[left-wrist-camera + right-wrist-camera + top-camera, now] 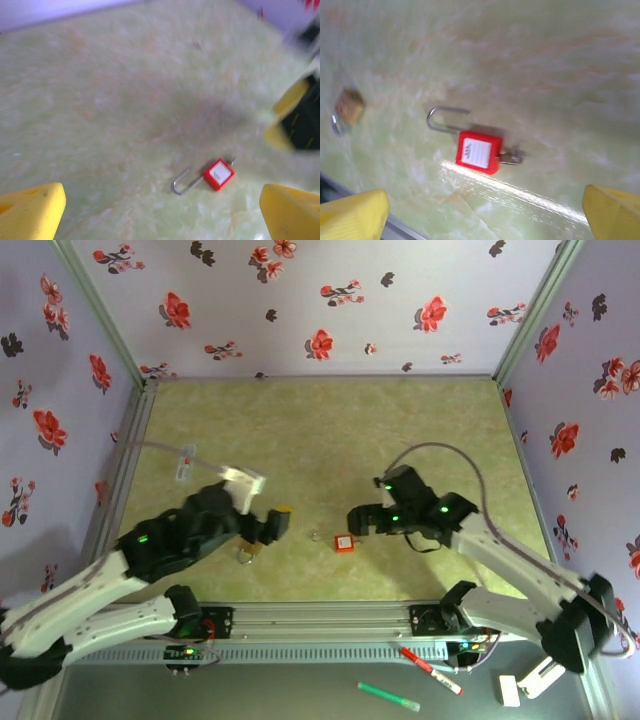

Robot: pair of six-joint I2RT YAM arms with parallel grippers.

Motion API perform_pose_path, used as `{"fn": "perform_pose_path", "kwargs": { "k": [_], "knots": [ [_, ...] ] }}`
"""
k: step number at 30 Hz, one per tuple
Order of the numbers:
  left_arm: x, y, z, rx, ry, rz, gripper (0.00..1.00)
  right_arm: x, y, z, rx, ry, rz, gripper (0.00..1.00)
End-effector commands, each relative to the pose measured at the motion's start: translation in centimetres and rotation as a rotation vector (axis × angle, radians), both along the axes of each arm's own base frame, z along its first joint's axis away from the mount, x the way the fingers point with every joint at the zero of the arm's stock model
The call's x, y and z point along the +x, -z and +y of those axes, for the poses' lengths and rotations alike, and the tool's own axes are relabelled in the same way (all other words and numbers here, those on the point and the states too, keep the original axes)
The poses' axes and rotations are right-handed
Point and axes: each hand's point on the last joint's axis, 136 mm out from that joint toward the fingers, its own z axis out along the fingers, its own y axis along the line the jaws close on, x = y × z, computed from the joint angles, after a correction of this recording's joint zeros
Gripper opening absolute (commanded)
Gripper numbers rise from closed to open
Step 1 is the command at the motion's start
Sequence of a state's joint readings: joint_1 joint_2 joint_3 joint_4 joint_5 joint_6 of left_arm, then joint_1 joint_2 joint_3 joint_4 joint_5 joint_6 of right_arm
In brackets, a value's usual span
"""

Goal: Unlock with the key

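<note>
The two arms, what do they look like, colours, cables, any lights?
Both the left arm and right arm have white link shells, black joints and wrists, small green lights and a grey cable looping out. The fingers are yellow.

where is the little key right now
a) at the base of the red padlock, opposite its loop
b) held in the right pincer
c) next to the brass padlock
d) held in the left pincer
a: the right wrist view shows the key against the base of the red padlock on the table, well apart from the brass padlock. The left pincer and right pincer are both open and empty.
</note>
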State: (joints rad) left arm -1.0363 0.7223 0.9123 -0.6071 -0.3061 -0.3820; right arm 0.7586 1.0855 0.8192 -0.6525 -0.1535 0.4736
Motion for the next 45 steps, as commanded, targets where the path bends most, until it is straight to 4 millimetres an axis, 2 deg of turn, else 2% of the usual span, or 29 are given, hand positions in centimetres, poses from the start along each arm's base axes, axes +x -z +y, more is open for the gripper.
{"fn": "perform_pose_path", "kwargs": {
  "k": [1,5,7,8,12,19,27,36,45],
  "knots": [
    [-0.4,-1.2,4.7,-0.056,-0.155,0.042,1.0,-0.7,0.8,2.5,-0.179,-0.387,-0.159,0.99],
    [-1.0,-2.0,7.2,-0.015,-0.2,0.039,1.0,-2.0,3.0,3.9,-0.314,-0.694,-0.191,0.99],
    [-1.0,-2.0,7.4,-0.008,-0.206,0.042,1.0,-1.7,3.7,4.3,-0.353,-0.759,-0.206,0.98],
    [-1.2,-1.4,7.7,0.018,-0.207,0.056,1.0,-1.6,4.0,4.5,-0.361,-0.786,-0.212,0.98],
    [-1.2,-1.1,7.7,0.025,-0.209,0.059,1.0,-2.3,5.2,5.2,-0.361,-0.912,-0.184,0.98],
    [-1.1,-0.8,7.7,0.033,-0.209,0.055,1.0,-2.5,8.1,4.7,-0.452,-1.018,-0.12,0.95],
    [-1.0,-0.6,8.0,0.05,-0.218,0.053,1.0,-1.6,9.7,4.6,-0.506,-1.035,-0.124,0.92],
    [-1.0,-0.4,8.0,0.057,-0.221,0.049,1.0,-1.0,11.3,4.8,-0.53,-1.016,-0.081,0.75],
    [-0.9,-0.3,8.0,0.074,-0.215,0.04,1.0,-1.2,12.5,4.3,-0.536,-0.918,-0.014,0.43]
  ]
}}
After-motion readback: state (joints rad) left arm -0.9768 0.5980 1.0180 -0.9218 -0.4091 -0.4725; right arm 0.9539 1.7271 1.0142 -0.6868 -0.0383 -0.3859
